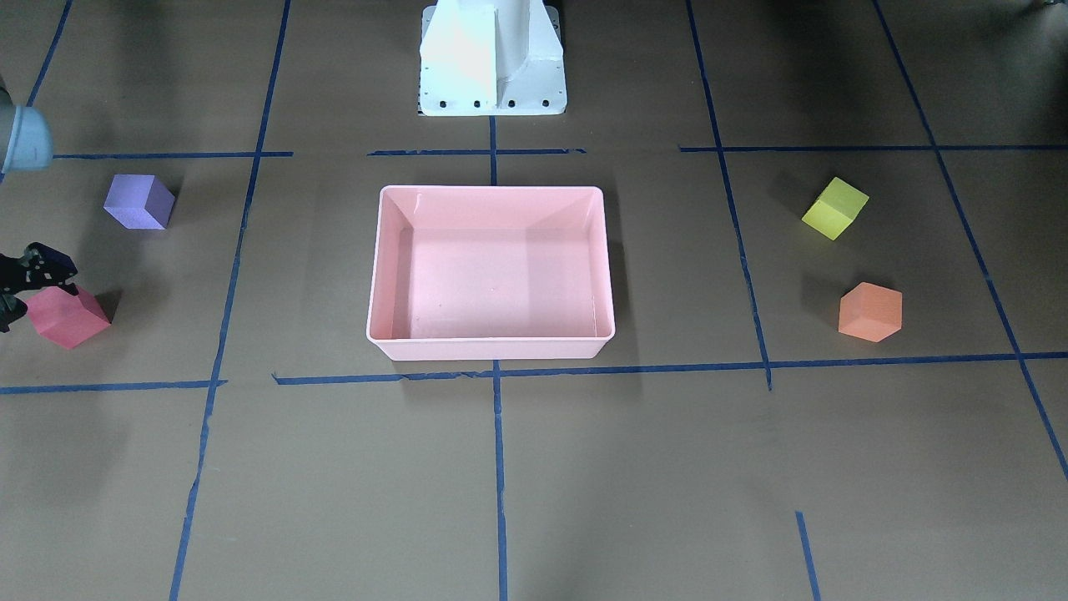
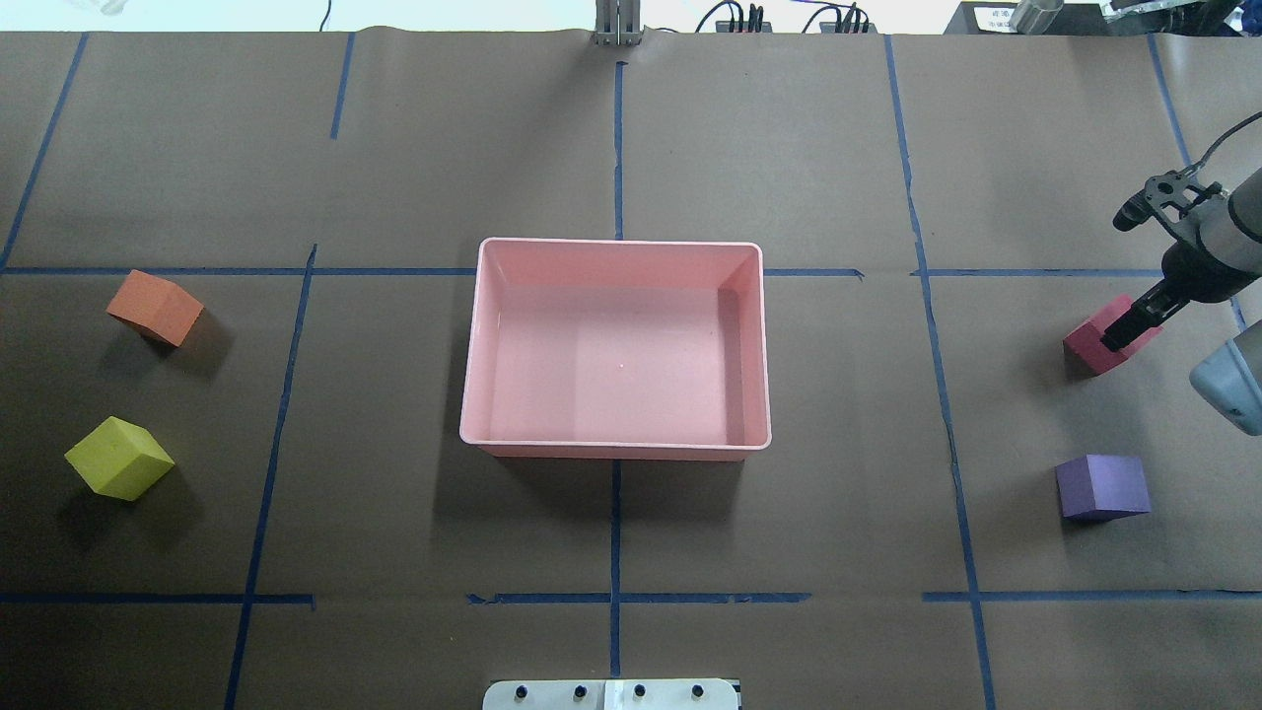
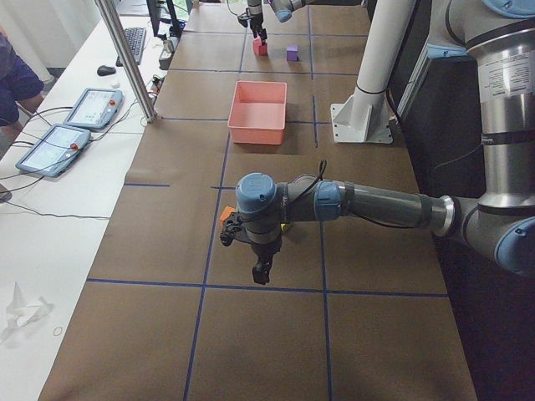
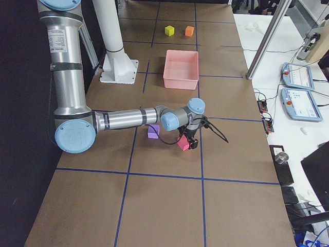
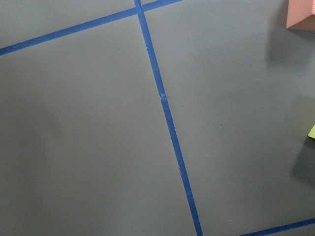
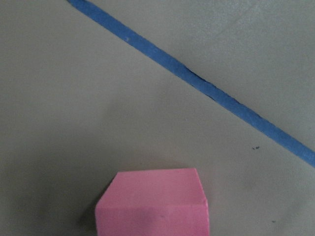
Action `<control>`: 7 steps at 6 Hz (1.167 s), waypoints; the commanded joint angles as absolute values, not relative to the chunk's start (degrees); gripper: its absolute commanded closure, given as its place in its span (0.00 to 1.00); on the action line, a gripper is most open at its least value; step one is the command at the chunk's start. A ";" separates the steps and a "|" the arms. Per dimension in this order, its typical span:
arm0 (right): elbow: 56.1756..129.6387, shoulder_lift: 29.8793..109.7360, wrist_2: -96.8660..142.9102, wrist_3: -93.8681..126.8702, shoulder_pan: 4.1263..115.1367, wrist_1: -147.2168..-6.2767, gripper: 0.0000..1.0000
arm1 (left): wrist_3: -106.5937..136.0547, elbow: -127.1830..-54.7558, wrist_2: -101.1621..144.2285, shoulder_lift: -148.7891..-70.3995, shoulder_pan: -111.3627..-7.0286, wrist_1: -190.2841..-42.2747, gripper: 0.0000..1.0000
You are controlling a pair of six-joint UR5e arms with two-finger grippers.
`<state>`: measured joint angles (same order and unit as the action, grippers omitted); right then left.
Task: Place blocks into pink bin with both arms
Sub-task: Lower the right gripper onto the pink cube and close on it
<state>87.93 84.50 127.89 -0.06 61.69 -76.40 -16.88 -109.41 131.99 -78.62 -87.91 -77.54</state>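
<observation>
The pink bin (image 2: 619, 243) stands empty at the table's middle. My right gripper (image 2: 1124, 333) is down at the red-pink block (image 2: 1089, 347), its black fingers (image 1: 52, 269) apart at the block's edge; the block (image 6: 155, 201) rests on the table. The purple block (image 2: 1102, 486) lies beside it, nearer the robot. The orange block (image 2: 155, 307) and the yellow-green block (image 2: 118, 458) lie on the other side of the bin. My left gripper (image 3: 261, 271) shows only in the exterior left view, hovering past those two blocks; I cannot tell whether it is open or shut.
Blue tape lines (image 2: 616, 148) cross the brown table cover. The white pedestal base (image 1: 492, 58) stands behind the bin. Tablets and cables (image 3: 71, 125) lie on the side table beyond a metal post (image 3: 125, 58).
</observation>
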 commanded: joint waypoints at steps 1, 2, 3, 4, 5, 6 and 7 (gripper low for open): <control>87.45 83.94 128.05 1.75 61.00 -76.29 0.02 | -16.88 -109.78 132.01 -78.49 -87.98 -77.34 0.00; 87.54 83.94 128.14 1.93 61.00 -76.29 0.03 | -16.88 -109.78 131.92 -78.49 -87.98 -77.34 0.00; 87.37 83.94 128.06 2.11 60.39 -76.38 0.19 | -16.88 -109.78 131.92 -78.49 -87.98 -77.34 0.00; 87.36 84.11 128.23 5.68 60.12 -76.29 0.46 | -16.88 -109.78 131.92 -78.49 -87.98 -77.34 0.00; 87.62 84.11 128.23 8.84 59.60 -76.20 0.72 | -16.88 -109.86 131.92 -78.49 -87.98 -77.34 0.00; 90.32 83.94 128.41 9.05 59.59 -76.81 0.86 | -16.88 -110.12 131.92 -78.49 -87.98 -77.34 0.00; 93.57 83.67 128.67 12.01 59.50 -78.03 0.86 | -16.88 -110.56 131.92 -78.49 -88.07 -77.34 0.00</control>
